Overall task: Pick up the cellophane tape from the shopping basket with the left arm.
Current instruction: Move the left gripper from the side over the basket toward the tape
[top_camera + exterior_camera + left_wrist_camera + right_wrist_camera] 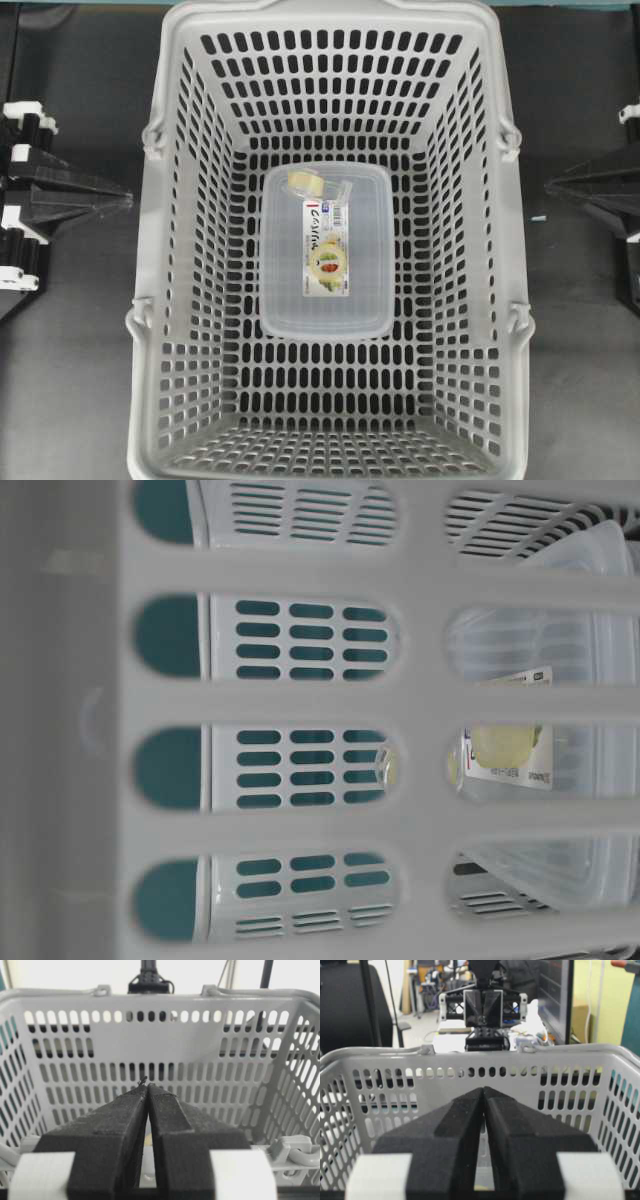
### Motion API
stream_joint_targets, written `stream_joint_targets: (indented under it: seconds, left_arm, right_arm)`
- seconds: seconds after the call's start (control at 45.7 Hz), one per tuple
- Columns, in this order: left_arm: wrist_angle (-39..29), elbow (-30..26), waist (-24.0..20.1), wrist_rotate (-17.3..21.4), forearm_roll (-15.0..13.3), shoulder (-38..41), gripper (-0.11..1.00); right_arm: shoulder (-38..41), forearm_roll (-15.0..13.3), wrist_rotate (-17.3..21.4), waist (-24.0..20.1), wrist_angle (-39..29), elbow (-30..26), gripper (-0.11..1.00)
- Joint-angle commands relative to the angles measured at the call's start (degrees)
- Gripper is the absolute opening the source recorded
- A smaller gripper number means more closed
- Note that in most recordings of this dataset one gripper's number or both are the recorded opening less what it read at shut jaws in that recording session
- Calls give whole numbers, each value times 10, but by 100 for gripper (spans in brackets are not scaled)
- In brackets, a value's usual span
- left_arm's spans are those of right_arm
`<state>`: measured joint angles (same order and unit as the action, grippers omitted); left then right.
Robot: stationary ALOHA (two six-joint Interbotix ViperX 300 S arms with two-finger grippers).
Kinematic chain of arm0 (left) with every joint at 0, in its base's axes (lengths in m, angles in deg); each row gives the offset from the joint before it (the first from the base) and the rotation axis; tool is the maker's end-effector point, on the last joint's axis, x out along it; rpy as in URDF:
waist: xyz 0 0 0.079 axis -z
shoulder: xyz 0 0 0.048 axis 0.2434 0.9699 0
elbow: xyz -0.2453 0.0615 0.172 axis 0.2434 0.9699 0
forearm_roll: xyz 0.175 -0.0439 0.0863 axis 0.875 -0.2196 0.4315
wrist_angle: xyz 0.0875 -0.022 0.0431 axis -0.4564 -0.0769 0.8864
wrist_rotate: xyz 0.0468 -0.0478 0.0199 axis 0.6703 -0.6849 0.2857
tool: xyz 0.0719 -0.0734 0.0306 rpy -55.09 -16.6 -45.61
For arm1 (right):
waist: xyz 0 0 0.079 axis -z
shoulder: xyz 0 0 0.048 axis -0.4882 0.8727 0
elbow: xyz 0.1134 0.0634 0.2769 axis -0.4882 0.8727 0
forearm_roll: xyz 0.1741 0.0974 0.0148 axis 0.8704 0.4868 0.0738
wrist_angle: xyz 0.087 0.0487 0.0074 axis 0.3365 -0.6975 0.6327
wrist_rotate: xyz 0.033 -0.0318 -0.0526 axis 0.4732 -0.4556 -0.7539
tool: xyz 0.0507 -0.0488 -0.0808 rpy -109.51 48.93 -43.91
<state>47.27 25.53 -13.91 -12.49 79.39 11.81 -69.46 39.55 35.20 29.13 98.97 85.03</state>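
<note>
Cellophane tape in slotted grey shopping basket; both foam-padded hands shut.

Printed label of the plastic container carries red marks and small print, too small and blurred to read. No other legible text, brand or number anywhere.

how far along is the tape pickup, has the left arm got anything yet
Nothing looks done: the cellophane tape lies on the clear plastic container on the floor of the shopping basket. The left gripper is shut and empty, outside the basket wall; the right gripper likewise. Opening, reaching in, grasping and lifting are all left.
</note>
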Motion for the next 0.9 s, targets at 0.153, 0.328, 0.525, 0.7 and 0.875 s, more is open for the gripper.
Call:
stream_joint_targets:
  seconds: [0.153, 0.328, 0.525, 0.7, 0.875]
  left_arm:
    - [-165, -112, 1, -8, 25, 13, 0]
    - [-316, -207, 7, -7, 25, 53, 0]
    - [-442, -303, 15, -4, 25, 128, 0]
    - [-517, -367, 17, -4, 25, 209, 0]
    - [-553, -421, 18, -4, 25, 285, 0]
  right_arm:
    - [5, 5, 20, -3, -65, -10, 1]
    - [5, 5, 47, -8, -146, -27, 1]
    - [3, 5, 49, -14, -191, -39, 1]
    - [0, 5, 50, -16, -198, -40, 5]
    - [-3, 5, 50, -20, -198, -40, 46]
